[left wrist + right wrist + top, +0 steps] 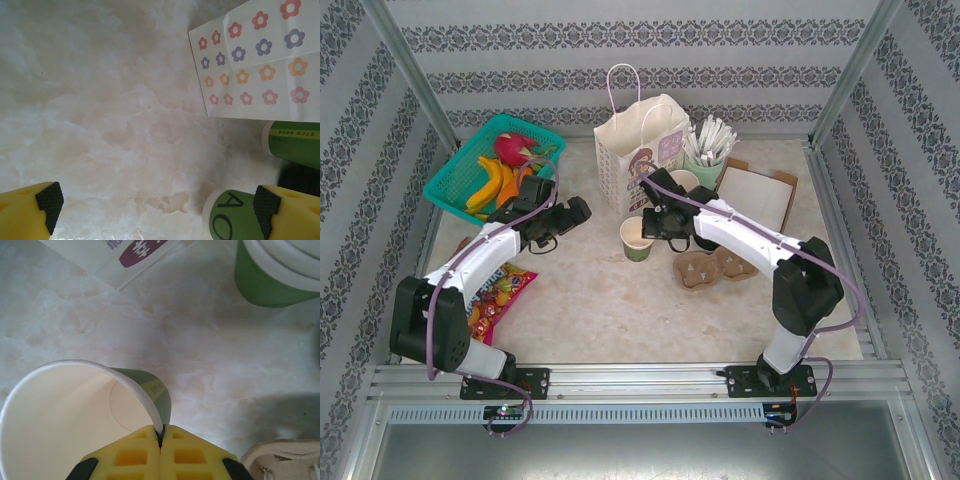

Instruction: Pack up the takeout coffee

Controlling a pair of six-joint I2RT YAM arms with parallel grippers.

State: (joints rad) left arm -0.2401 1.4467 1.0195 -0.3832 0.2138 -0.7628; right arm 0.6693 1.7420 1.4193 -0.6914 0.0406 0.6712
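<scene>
The right gripper (161,437) is pressed together on the wall of an open cup (65,410), one finger inside the rim and one outside. The cup is green outside and cream inside, has no lid, looks empty, and stands upright on the table (590,300) just in front of the bag (640,150). Beyond it is the cup stack (280,270) and, to the open cup's right and nearer, the pulp tray (710,265). The left gripper (158,204) hangs spread wide over bare table beside the bag, holding nothing. Whether this lidless cup is the coffee to be packed cannot be told, nor where a lidded one stands. The step looks like a release about to be made. If this cup is to go in, a later move calls for a level lift above the bag's mouth, with the left arm free to steady the bag.
</scene>
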